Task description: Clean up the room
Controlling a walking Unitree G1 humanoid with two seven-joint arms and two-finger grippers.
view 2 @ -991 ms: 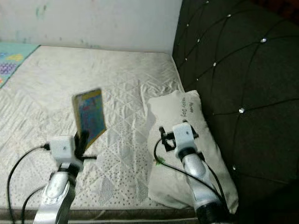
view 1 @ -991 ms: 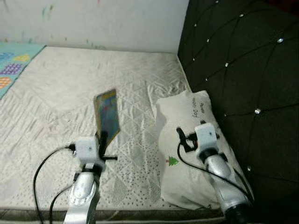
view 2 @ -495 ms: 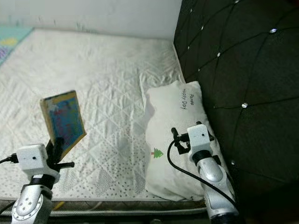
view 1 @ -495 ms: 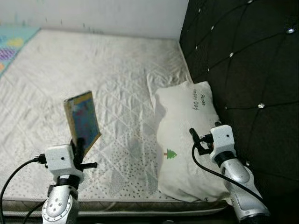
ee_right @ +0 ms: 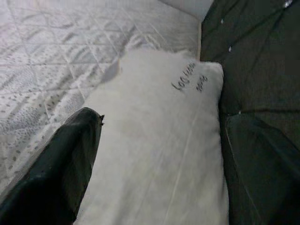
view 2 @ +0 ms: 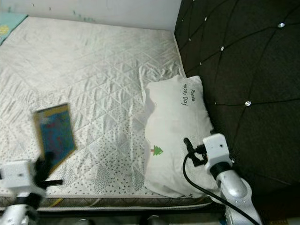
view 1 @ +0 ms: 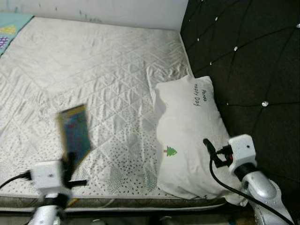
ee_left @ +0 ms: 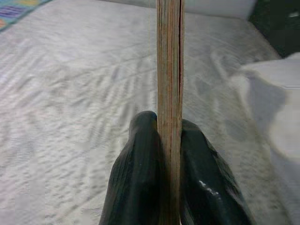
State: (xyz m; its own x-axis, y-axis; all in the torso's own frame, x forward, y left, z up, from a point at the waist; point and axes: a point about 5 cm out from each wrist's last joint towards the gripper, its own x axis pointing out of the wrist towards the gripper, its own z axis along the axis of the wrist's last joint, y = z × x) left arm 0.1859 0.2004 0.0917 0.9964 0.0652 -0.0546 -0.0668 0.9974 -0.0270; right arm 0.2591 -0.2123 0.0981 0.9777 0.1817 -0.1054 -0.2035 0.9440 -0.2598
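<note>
Left gripper point(ee_left: 169, 140): I read it as clamped on a thin picture book point(view 1: 75, 133), one black finger pressed to each cover. In my left wrist view the book stands edge-on and upright between the fingertips point(ee_left: 143, 140), its stacked page edges showing tan with a red line down one side. From the head camera the book is raised above the near left part of the mattress point(view 1: 93, 70), front cover tilted slightly, yellow border around a blue, busy illustration; the picture is blurred, so I cannot read any title.

Right gripper point(ee_right: 159, 154): fingers spread wide apart, holding nothing. It hovers over the near end of a white pillow point(view 1: 187, 126), which lies lengthwise on the right side of the mattress, its far side touching the black tufted headboard point(view 1: 243, 56). The pillow carries handwritten-style lettering near its far end and a small green tree print point(view 1: 170, 151) near the middle of its left edge.

Mattress is bare, quilted in a diamond pattern, off-white. A teal play mat point(view 1: 11, 26) with coloured shapes lies at the far left corner. White wall point(view 1: 103, 7) behind, with faint marks low down.
</note>
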